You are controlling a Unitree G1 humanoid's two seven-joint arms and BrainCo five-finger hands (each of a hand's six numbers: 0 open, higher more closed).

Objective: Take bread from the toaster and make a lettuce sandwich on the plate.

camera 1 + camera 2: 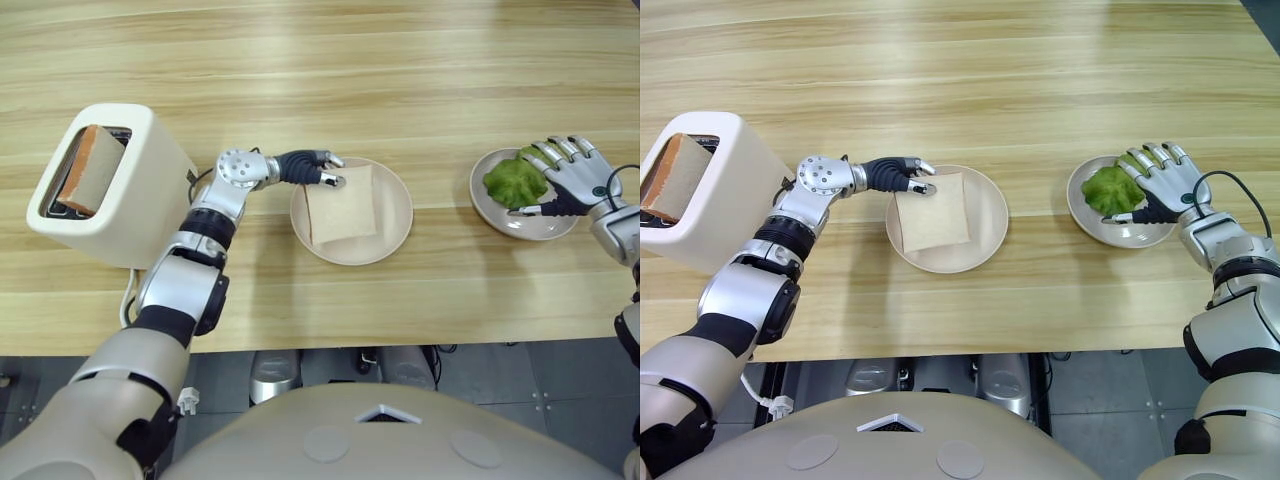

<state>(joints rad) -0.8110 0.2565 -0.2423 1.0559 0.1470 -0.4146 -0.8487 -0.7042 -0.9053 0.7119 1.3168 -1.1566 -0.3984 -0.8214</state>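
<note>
One bread slice [342,205] lies on the plate [395,235], left hand [310,168] pinched narrow on its corner; second slice [88,165] sits in toaster [150,190]; right hand [570,175] spread wide over lettuce [515,182], ungrasped.

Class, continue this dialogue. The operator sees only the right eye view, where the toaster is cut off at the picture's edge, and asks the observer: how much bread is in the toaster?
Observer: One slice of bread stands leaning in the toaster; I see no second slice.
Operator: Does the toaster sit fully on the table?
Observer: Yes, bare table shows beyond its left side.
Operator: Where is its cord?
Observer: A white cord drops over the table's front edge below it.
</note>
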